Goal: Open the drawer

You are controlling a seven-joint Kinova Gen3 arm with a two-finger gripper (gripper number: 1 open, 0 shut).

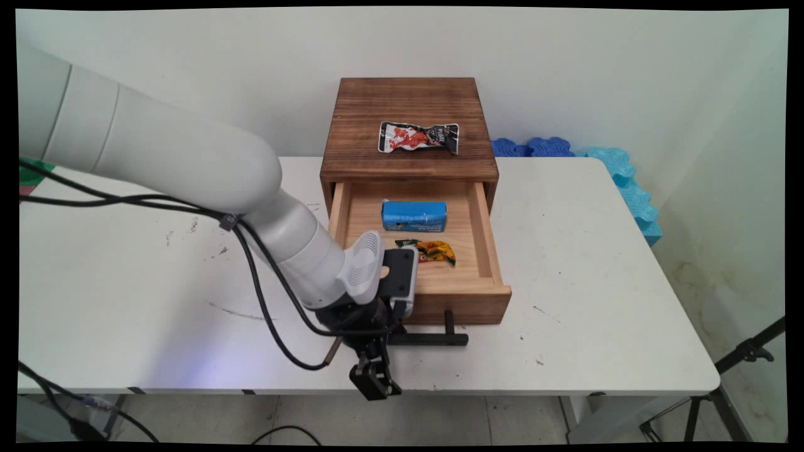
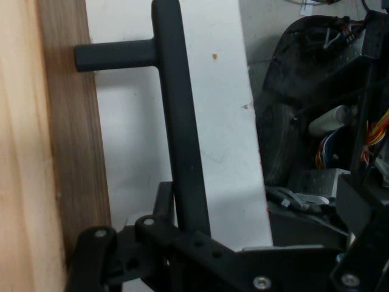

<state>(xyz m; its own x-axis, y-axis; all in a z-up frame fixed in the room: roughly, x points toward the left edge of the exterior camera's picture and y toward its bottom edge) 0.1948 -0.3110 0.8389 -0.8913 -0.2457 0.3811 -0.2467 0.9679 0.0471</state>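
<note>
Main view, left to right: pincer (image 1: 375, 376) hangs low at worktop (image 1: 597, 270) near edge, by drawer handle (image 1: 433, 339); grip open. Open drawer (image 1: 487, 251) holds blue box (image 1: 414, 215) and candy wrapper (image 1: 434, 251). Handle looks rigid; take bar mid-span.

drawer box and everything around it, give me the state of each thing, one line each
drawer: pulled open
black handle: bar runs near the gripper's fingers
gripper: at the handle, open
blue carton: lying in the drawer, toward the back
orange wrapper: crumpled, in the drawer in front of the carton
red and black snack packet: lying flat on the box top
</note>
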